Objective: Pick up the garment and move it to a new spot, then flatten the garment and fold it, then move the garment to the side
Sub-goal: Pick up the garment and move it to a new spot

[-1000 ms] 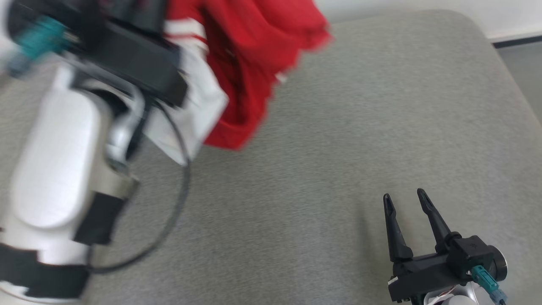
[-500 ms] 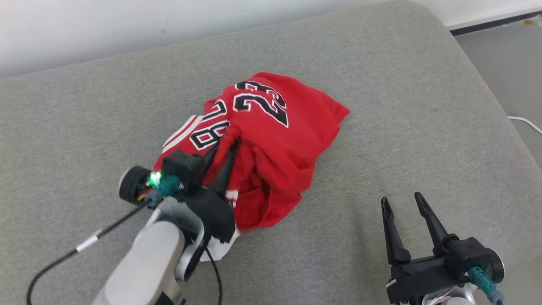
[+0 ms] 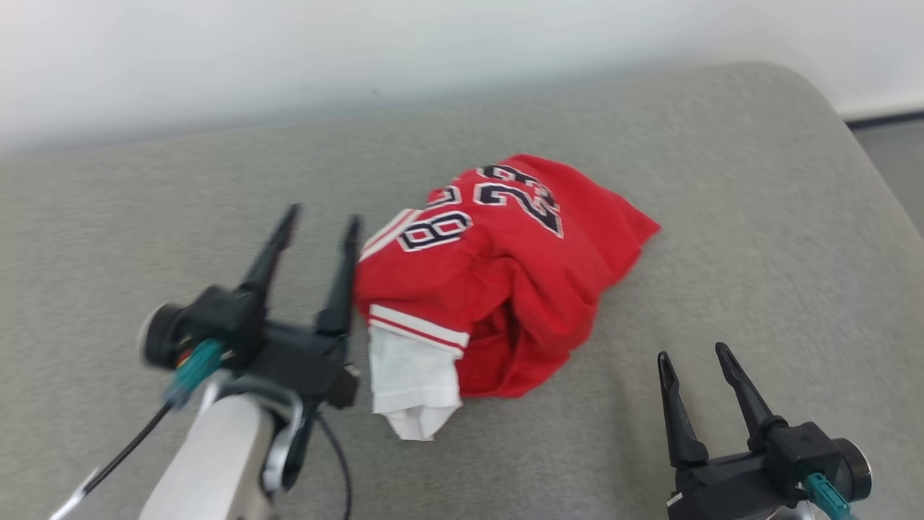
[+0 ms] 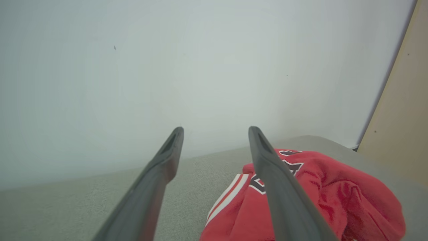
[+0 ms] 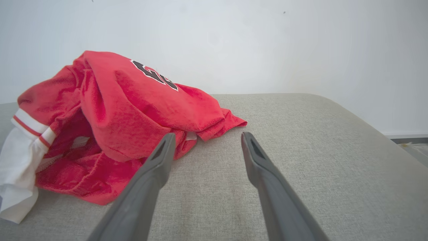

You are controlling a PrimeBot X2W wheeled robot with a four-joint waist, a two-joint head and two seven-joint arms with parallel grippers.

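You have a crumpled red jersey with black-and-white numerals and white striped trim (image 3: 505, 282) lying in a heap near the middle of the grey upholstered cushion (image 3: 758, 217), a little closer to its far edge than its near one. A limp white cloth panel (image 3: 411, 383) hangs out of the heap on the near-left side.

Your left gripper (image 3: 323, 215) is spread wide with nothing between its fingers and sits just beside the jersey's left edge. You cannot tell whether its nearer finger brushes the cloth. Your right gripper (image 3: 691, 352) is likewise spread and empty, over the near right part of the cushion, apart from the heap.

Expect this garment to be light, soft and floppy. It will likely sag and trail from any single pinch, and bunched layers may come up together. The striped band above the white panel looks like the firmest hold for the left. The red corner (image 3: 646, 227) pointing toward the far right corner suits the right. Taking both should let you stretch it flat.

There is bare cushion to the left, to the right and along the near edge. Mind the pale wall (image 3: 289, 58) beyond the far edge, and the rounded right edge, where trailing cloth could slide off.
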